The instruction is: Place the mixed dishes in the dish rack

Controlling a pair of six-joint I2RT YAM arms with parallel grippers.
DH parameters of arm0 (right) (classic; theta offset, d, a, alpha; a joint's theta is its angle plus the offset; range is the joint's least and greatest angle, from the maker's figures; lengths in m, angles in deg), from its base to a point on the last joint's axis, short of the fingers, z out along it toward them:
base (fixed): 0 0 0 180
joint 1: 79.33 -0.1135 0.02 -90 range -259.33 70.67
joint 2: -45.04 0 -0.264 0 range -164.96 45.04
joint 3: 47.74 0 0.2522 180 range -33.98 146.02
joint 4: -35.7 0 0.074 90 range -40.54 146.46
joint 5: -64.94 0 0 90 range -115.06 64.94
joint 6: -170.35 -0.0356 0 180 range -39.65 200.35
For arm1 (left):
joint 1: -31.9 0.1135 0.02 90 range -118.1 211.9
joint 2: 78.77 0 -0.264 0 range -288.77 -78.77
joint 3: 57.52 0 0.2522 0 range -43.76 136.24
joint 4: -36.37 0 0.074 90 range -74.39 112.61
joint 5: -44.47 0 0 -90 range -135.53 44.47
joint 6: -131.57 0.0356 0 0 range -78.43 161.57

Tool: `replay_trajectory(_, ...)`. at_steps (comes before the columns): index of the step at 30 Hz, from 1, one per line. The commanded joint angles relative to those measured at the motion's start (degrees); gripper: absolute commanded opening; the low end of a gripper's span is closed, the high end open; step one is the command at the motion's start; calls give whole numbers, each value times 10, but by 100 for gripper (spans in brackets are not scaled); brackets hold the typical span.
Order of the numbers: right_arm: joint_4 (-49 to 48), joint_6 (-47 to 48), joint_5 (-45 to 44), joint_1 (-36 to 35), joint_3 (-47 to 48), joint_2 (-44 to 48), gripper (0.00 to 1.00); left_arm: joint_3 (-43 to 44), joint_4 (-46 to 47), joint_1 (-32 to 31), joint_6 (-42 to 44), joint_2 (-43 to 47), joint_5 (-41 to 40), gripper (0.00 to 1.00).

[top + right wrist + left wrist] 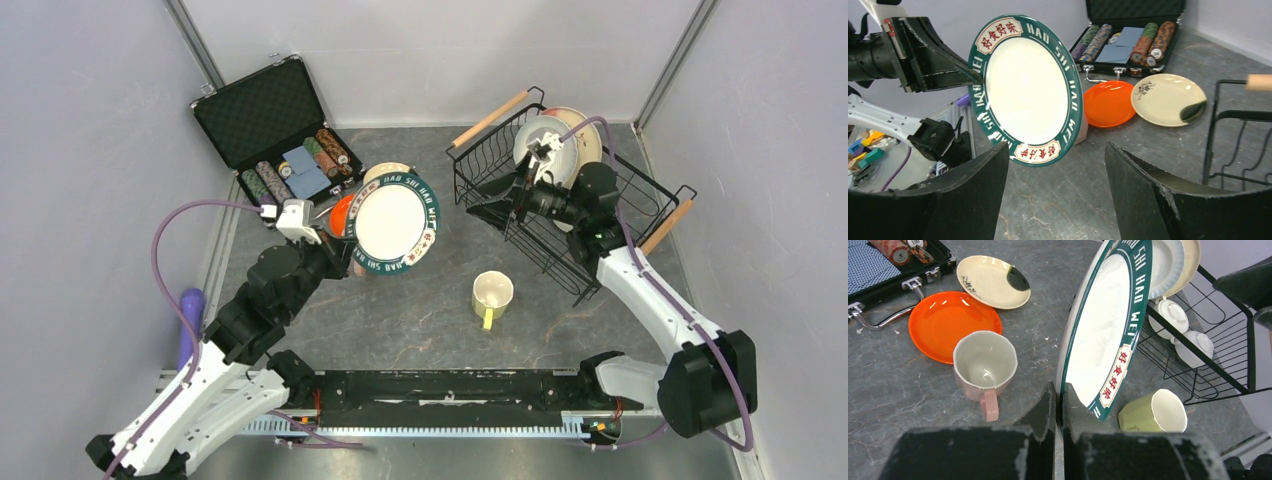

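Observation:
My left gripper (343,238) (1059,390) is shut on the rim of the teal-rimmed plate (395,225) (1103,330) (1025,90) and holds it on edge above the table. My right gripper (500,208) (1055,145) is open and empty beside the dish rack (480,160) (1228,360), facing the plate. In the rack stand a white plate (1168,260) and a cream plate (1192,260), with two white cups (1173,315) lower down. On the table lie the orange plate (953,322), the cream black-spotted plate (993,280), the pink mug (984,362) and the yellow-green mug (492,295) (1153,412).
The open black case (270,120) with poker chips and a blue card box stands at the back left. A purple object (188,320) lies at the left edge. Grey walls close in the table on three sides.

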Motion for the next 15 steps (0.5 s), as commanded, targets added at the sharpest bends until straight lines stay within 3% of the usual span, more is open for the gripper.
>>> replay_trajectory(1,-56,-24,35,-19,-5,-30,75,-3,64,47,13,12,137,2)
replay_trajectory(8,-52,2,-38,-55,-4,-57,75,-3,84,63,5,10,190,2)
replay_trajectory(15,-51,7,-52,-73,6,-82,71,0,78,69,3,13,209,2)
